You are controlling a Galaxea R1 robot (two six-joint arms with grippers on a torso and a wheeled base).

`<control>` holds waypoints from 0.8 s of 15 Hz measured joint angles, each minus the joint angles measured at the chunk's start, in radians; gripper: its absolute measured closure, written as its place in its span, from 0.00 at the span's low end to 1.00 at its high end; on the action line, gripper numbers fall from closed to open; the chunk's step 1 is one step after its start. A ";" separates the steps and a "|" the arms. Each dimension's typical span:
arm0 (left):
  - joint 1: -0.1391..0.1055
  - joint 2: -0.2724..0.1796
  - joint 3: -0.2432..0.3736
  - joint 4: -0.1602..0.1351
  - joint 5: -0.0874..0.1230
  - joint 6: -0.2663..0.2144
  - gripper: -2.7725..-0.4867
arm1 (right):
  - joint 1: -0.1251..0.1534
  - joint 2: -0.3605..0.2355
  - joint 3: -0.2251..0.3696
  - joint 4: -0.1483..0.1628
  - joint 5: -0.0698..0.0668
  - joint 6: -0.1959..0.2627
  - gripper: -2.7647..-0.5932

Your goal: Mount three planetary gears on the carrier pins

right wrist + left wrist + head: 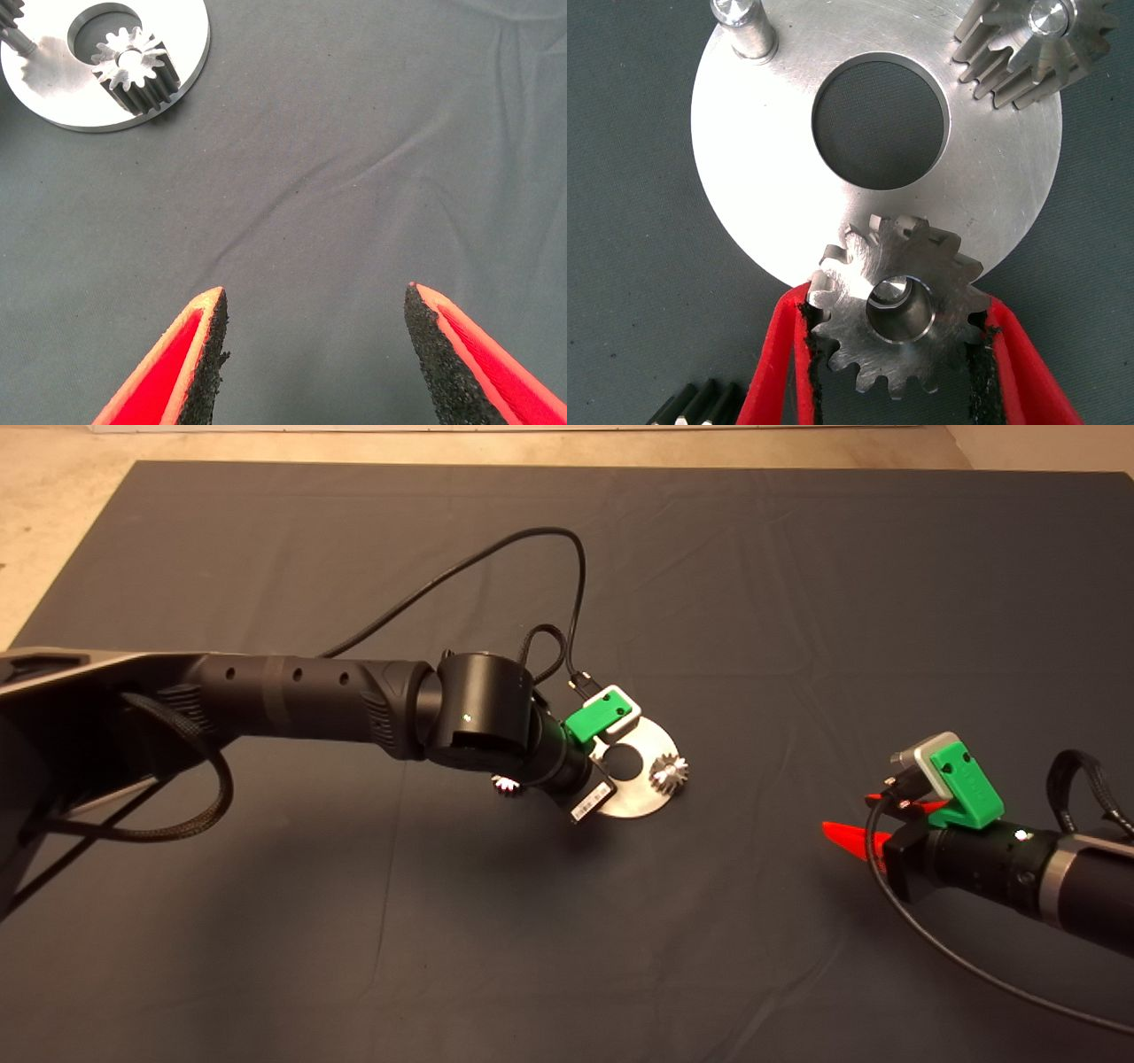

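1. Carrier plate [654,737], the round silver disc with a big centre hole, lies flat on the dark mat [354,957] of the counter, mostly under the left arm's wrist
2. Left claw [897,332] is clenched on a planetary gear [899,305], its black pads pressing the toothed flanks from opposite sides; the gear sits at the plate's edge with a pin top [893,290] showing in its bore, so it looks partly threaded on, slightly tilted
3. Right claw [314,341] waits released, fingers spread over bare mat, well apart from the plate
4. Seated gear [669,772] already stands on its pin at the plate's far side
5. Bare pin [744,27] stands upright and unfilled
6. Third gear [505,784] lies on the mat just beside the left wrist
7. Handling, as a judgement: these gears are stiff, dense steel, slick on the faces; gripping across the teeth gives bite, but a tilted bore would likely bind on the pin
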 joint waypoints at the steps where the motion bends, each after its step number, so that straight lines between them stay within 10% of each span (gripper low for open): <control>1: 0.000 0.000 -0.003 -0.006 -0.002 0.011 0.90 | 0.000 0.000 0.000 0.000 0.000 0.003 0.59; 6: -0.004 0.000 -0.008 -0.026 -0.006 0.014 0.90 | 0.000 0.000 0.000 0.000 0.000 0.004 0.59; 12: -0.003 0.000 -0.055 -0.115 -0.004 0.070 0.90 | 0.000 0.001 0.000 0.000 0.001 0.005 0.59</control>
